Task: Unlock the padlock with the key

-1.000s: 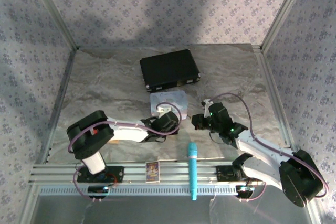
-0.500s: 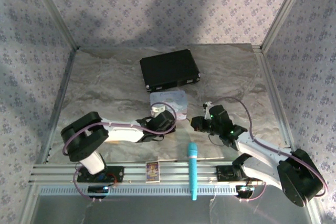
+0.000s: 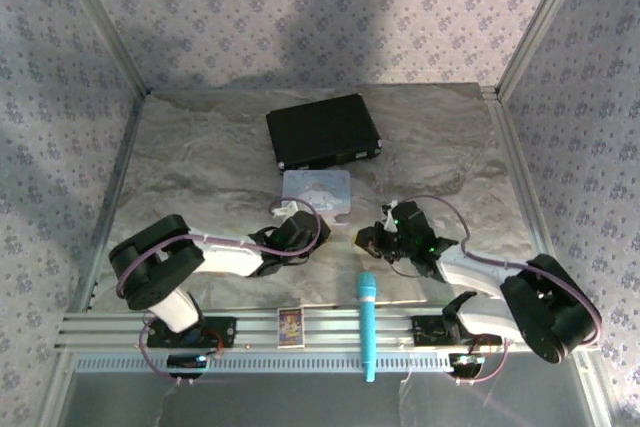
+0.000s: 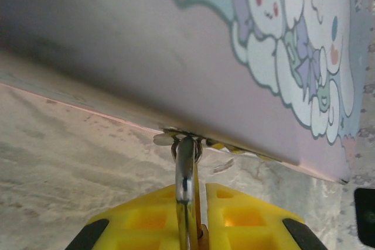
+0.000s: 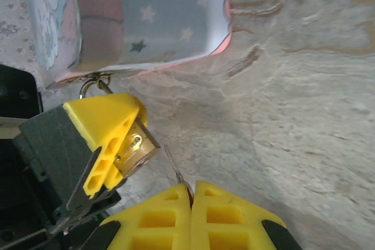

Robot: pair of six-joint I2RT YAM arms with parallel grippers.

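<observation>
The brass padlock [image 5: 139, 143] hangs by its silver shackle [image 4: 186, 168] from the hasp of the pastel cartoon tin [image 4: 246, 57]. My left gripper [image 4: 202, 188] is shut on the padlock, yellow fingers [image 5: 102, 122] on either side of its body. In the right wrist view the lock's bottom face points toward my right gripper [image 5: 192, 187]. That gripper is shut on the key [image 5: 174, 169], whose thin blade sticks out toward the lock and ends a short gap from it. From above, the left gripper [image 3: 292, 224] and right gripper [image 3: 368, 238] face each other just in front of the tin [image 3: 318, 190].
A black case [image 3: 322, 132] lies behind the tin. A turquoise stick [image 3: 366, 322] and a small card-like block [image 3: 290, 325] rest on the rail at the near edge. Metal frame posts and patterned walls enclose the table [image 3: 200, 177].
My right gripper has moved left and nearer with the key, closing on the padlock. My left gripper has shifted left with the padlock, and its jaws tightened slightly.
</observation>
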